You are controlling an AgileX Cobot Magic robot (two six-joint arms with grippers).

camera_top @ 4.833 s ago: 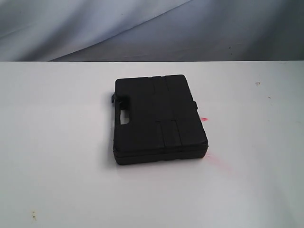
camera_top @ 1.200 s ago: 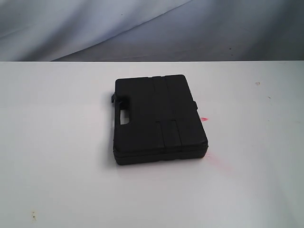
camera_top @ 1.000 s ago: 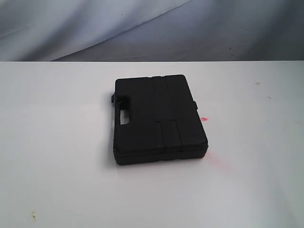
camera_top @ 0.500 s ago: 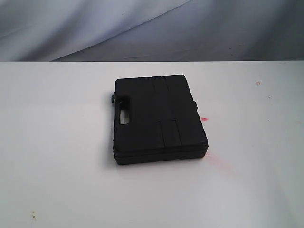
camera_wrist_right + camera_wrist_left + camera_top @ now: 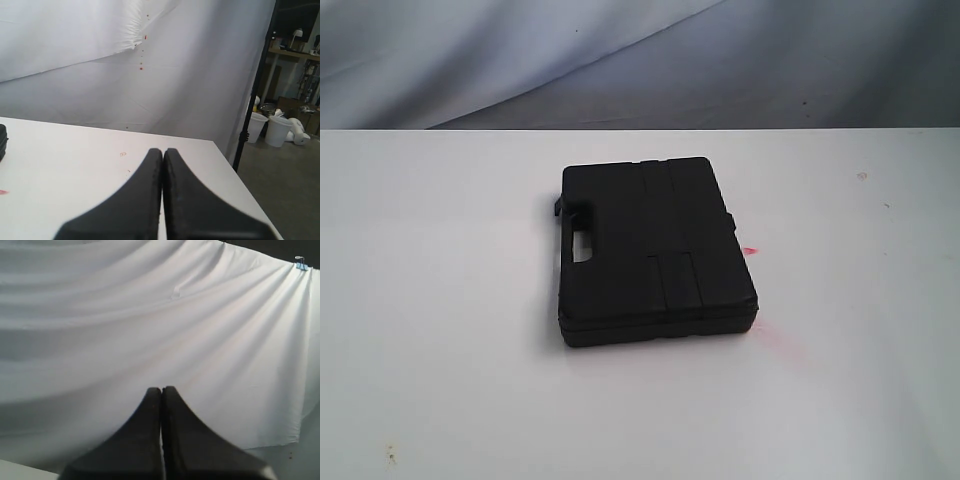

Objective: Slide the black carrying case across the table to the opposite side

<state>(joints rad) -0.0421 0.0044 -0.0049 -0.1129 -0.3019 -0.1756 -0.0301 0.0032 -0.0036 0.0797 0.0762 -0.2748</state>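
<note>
The black case lies flat on the white table. In the exterior view it sits near the middle, a little toward 12 o'clock. Its lid faces up. The handle hole is on the 9 o'clock side of the case. A small red mark is on the table just past its 3 o'clock side.

No arm shows in the exterior view, and nothing touches the case. The left gripper has its 2 fingers pressed together with nothing between them. It points at a white cloth. The right gripper is pinched together too, and holds nothing. It hangs over bare table, and only a thin bit of the case shows at the edge of its view.

The case looks hard and stiff, so I think it will not bend when pushed. It looks flat and wide, so it should not tip. The table looks smooth, so the case should slide well. It may be heavy if there are tools inside. I cannot tell that.

A good spot to push is the middle of 1 side wall, down low. A push near a corner could spin it.
</note>
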